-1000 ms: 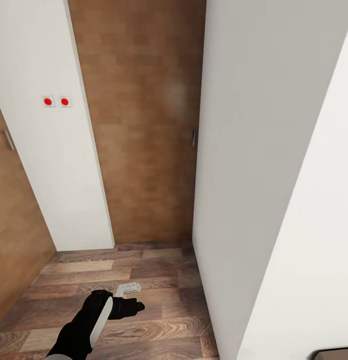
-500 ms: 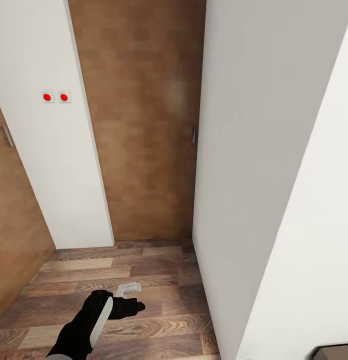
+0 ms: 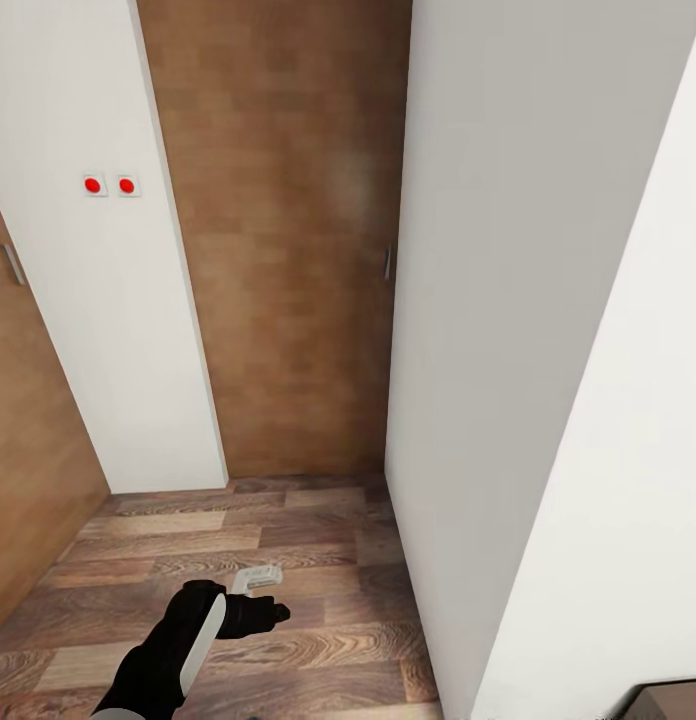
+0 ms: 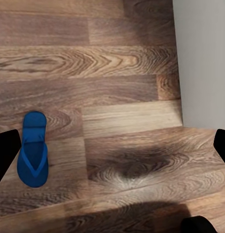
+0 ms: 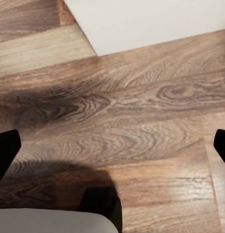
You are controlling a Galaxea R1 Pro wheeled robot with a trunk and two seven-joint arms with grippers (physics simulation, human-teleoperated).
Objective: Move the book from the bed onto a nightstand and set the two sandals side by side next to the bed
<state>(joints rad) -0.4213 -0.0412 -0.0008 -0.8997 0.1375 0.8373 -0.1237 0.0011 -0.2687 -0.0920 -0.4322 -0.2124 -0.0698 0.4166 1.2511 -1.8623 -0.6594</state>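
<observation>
Nearest of all, the left arm reaches out low over the wood-plank floor (image 3: 318,520), black with a white panel along the forearm, and the left gripper (image 3: 268,612) at its end points ahead and slightly right. From the head view I cannot tell how its jaws stand, but in the left wrist view the two dark fingertips (image 4: 6,153) sit at opposite edges of the frame with bare planks between them, so the left gripper (image 4: 112,150) is spread wide and holds nothing. The small pale piece showing beside the arm's dark end is part of the left gripper itself.

Under that wrist camera one blue sandal (image 4: 33,149) lies flat on the planks, by itself, close to one fingertip, with a white wall rising well off on the other side.

The right gripper (image 5: 112,145) likewise hangs over bare floor with its fingertips far apart and empty, a white wall base ahead of it.

Farther on, the floor ends at a tan wooden door (image 3: 288,240) with a small handle (image 3: 388,262) on its right edge. A white wall (image 3: 98,300) to its left carries two red-dotted switches (image 3: 109,185), and another tan door stands at the far left. A tall white wall (image 3: 508,300) closes the right side.
</observation>
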